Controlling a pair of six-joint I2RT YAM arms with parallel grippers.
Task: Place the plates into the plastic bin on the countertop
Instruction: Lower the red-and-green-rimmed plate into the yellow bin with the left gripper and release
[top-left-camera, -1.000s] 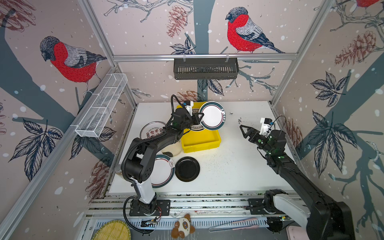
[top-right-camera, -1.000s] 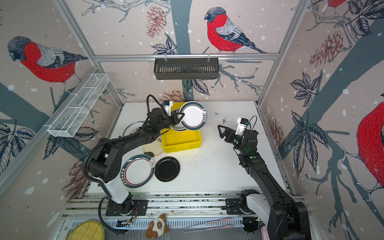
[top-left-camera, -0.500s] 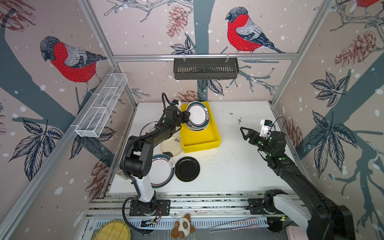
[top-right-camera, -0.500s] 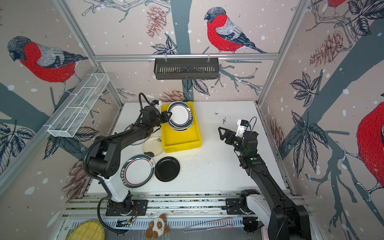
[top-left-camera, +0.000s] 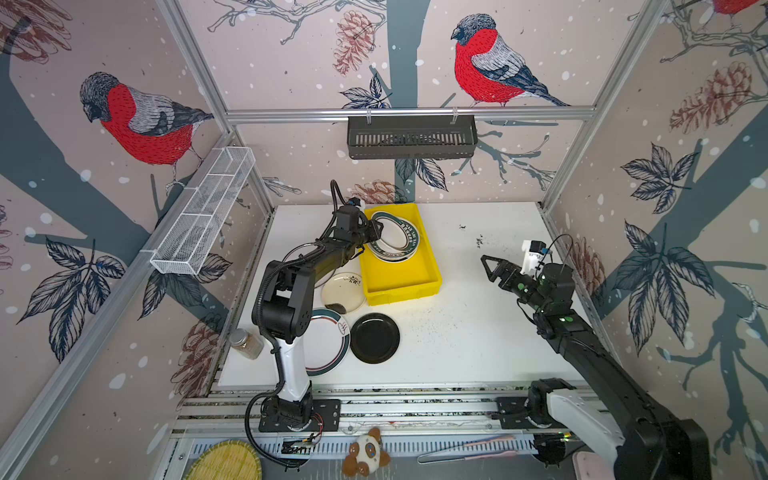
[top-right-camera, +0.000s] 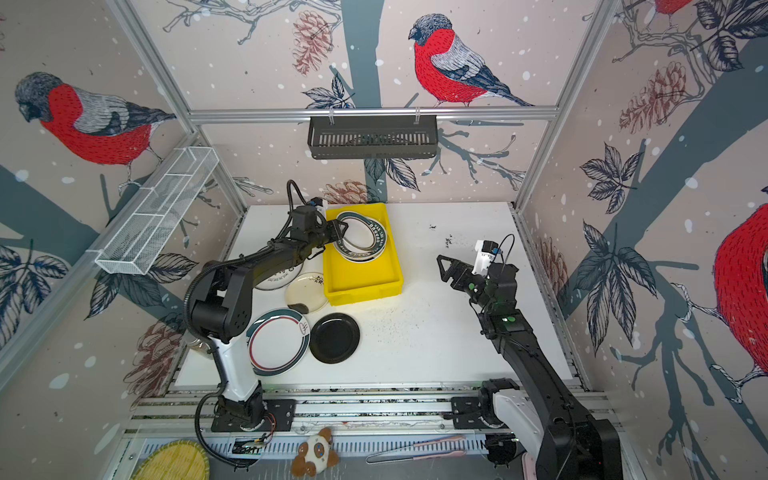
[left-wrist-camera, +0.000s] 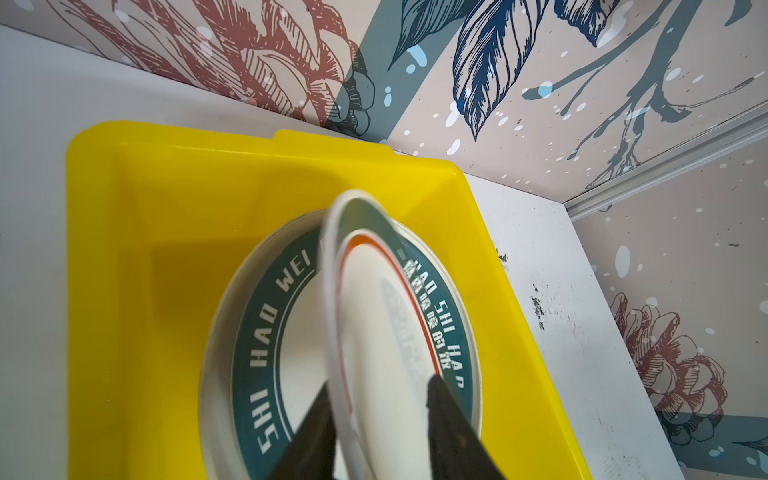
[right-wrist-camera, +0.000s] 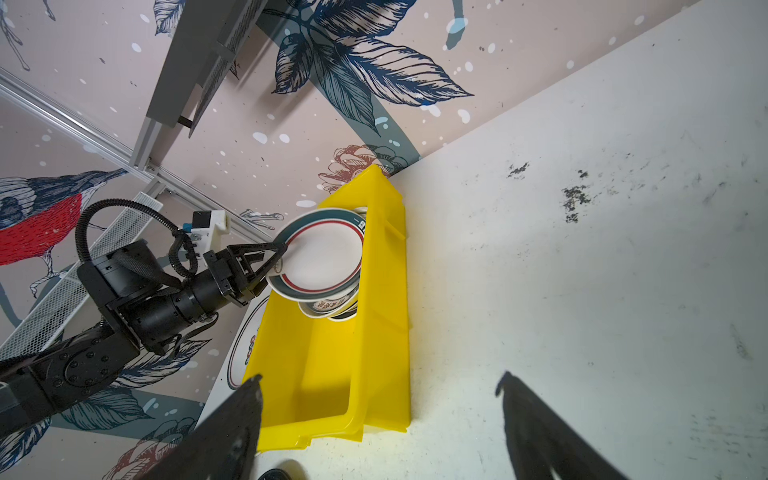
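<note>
both top views are looking down from high at the front, facing the back wall (top-left-camera: 291, 54) and sharing nearly the same sight of the whole countertop (top-left-camera: 478, 332). the left wrist camera is peering close along its fingers (left-wrist-camera: 449, 432) into the plastic bin (left-wrist-camera: 137, 257). the right wrist camera is looking from farther off across the countertop at that bin and the left gripper (right-wrist-camera: 277, 262).

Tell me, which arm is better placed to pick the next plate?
Probably left. The cream plate, black plate and banded plate all lie near its base, and the left gripper is open at the bin nearby. The right gripper hangs open farther away.
</note>
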